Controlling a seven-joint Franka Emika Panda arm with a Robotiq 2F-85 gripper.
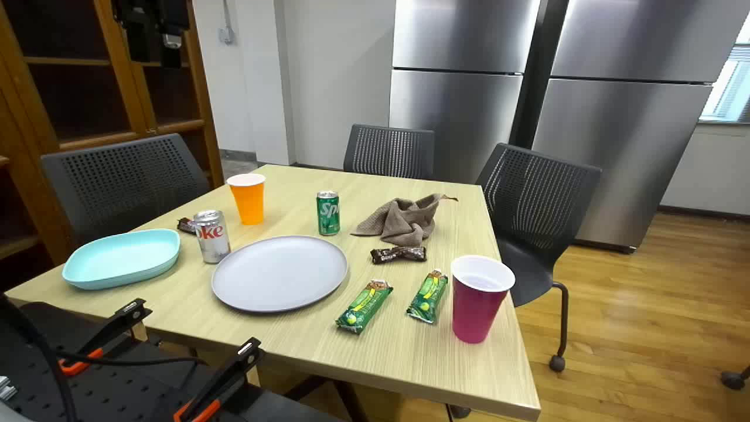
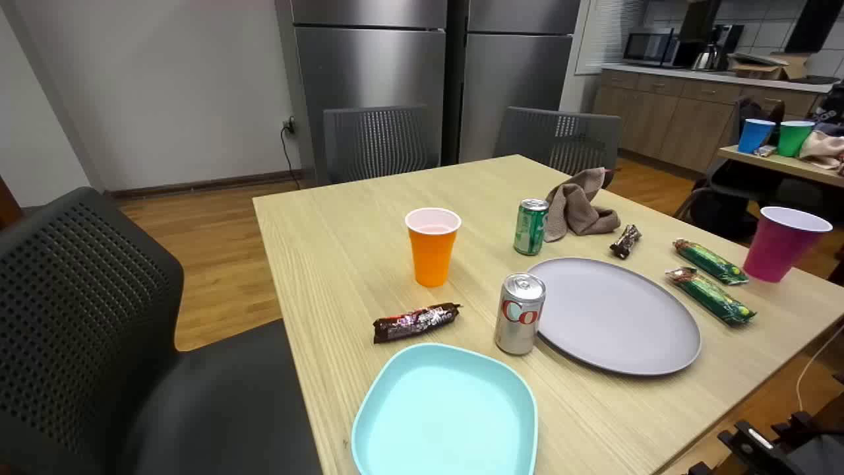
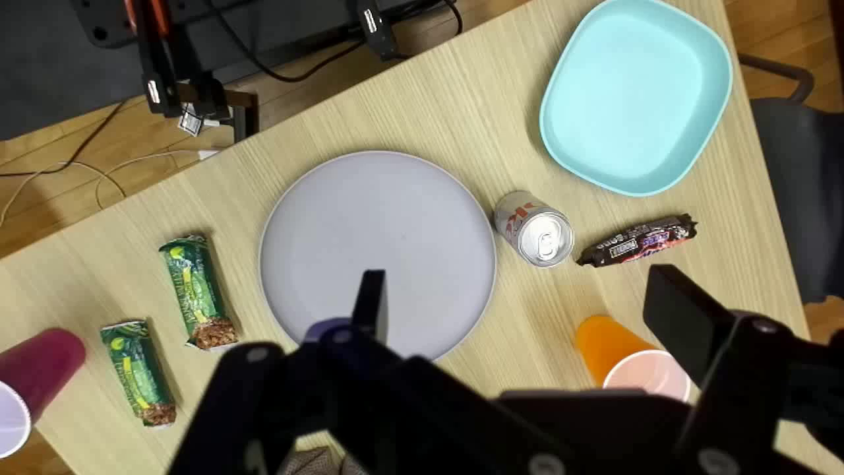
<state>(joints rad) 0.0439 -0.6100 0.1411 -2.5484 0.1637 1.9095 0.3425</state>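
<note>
Jaws wide apart on nothing, the gripper (image 3: 521, 290) hangs at the wrist view's bottom, presumably high to clear the orange cup (image 3: 618, 353) at lower right, the grey plate (image 3: 376, 237) mid-frame and the silver can (image 3: 535, 227) right of centre

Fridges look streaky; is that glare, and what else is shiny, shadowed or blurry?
In an exterior view, glare streaks the fridges; in the wrist view, the Coke can shines on top, soft shadows edge the green bars, and the gripper looks blurred near the lens.
</note>
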